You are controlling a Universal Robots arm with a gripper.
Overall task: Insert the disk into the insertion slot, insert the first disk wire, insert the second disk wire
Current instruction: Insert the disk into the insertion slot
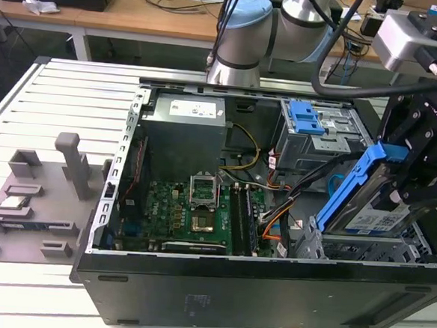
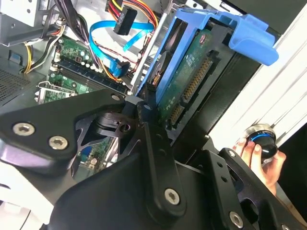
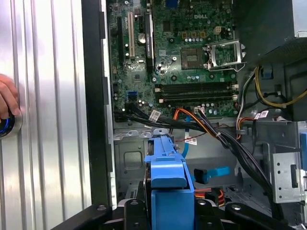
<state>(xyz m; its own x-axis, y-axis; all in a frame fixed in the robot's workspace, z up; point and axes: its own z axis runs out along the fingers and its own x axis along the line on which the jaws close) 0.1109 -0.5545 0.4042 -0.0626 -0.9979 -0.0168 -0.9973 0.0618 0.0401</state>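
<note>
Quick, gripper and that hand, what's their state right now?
Gripper: shut on the disk.
Hand: fingers on a round knob.

Cable bundle (image 1: 305, 186) just beside the insertion slot (image 1: 370, 251); open space over the motherboard (image 1: 170, 206)

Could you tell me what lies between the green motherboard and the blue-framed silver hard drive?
In the exterior view, black and orange cables run between the motherboard and the hard drive.
</note>
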